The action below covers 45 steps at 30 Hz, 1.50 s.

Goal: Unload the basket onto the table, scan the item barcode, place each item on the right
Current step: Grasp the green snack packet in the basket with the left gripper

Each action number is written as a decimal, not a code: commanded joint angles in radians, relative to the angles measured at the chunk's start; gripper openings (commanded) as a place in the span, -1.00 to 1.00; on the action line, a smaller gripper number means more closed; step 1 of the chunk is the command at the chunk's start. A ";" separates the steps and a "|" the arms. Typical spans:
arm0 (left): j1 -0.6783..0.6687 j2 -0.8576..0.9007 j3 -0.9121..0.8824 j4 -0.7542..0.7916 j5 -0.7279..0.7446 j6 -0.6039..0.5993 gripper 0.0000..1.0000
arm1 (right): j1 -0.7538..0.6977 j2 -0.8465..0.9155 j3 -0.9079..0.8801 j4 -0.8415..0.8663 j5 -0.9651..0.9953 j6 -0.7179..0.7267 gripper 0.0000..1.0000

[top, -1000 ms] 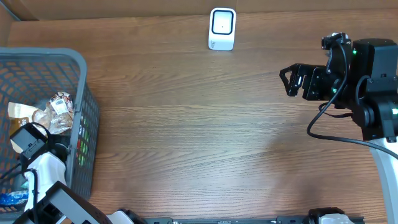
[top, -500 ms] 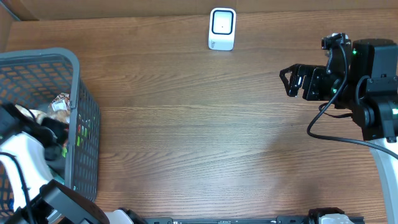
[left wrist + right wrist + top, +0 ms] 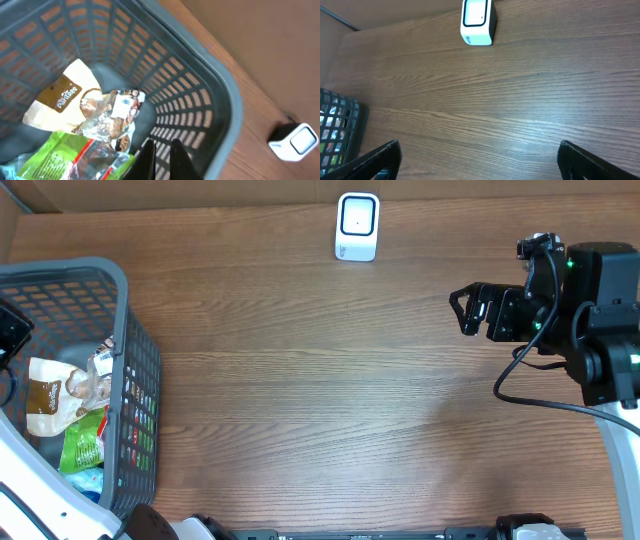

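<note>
The tan pouch (image 3: 45,393), the crinkly clear packet (image 3: 96,372) with its white label and the green packet (image 3: 82,446) all lie loose on the floor of the basket (image 3: 60,267), at the left edge of the worktop (image 3: 320,400). None of them has come out.

Your left tool (image 3: 161,146) hangs above the basket. Its jaws are pressed together with nothing between them. Read that as a pick that came up empty. The scan can't begin until you reopen, go back down and close on one packet.

A second ago the left arm was down among the packets and hid most of them. Half a second ago it was rising across them. Now it is off to the left and they are uncovered. The basket's far right corner also sits a little further left than it did a second ago.

The scanner (image 3: 357,226) at the far edge has not moved. Neither has your right tool (image 3: 459,311), which waits with its jaws spread wide, well apart from everything.
</note>
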 commanded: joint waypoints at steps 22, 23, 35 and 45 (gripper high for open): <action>-0.008 0.012 -1.008 0.515 -0.300 -0.502 0.81 | 0.004 0.026 0.026 0.007 -0.006 0.002 1.00; -0.008 0.012 -1.050 0.563 -0.300 -0.506 0.87 | 0.004 0.027 0.026 0.007 -0.006 0.003 1.00; -0.008 0.012 -1.364 0.949 -0.297 -0.526 -0.59 | 0.004 0.036 0.026 0.007 -0.032 0.003 1.00; -0.008 0.011 -1.098 0.735 -0.157 -0.347 -0.92 | 0.004 0.036 0.026 0.007 -0.032 0.003 1.00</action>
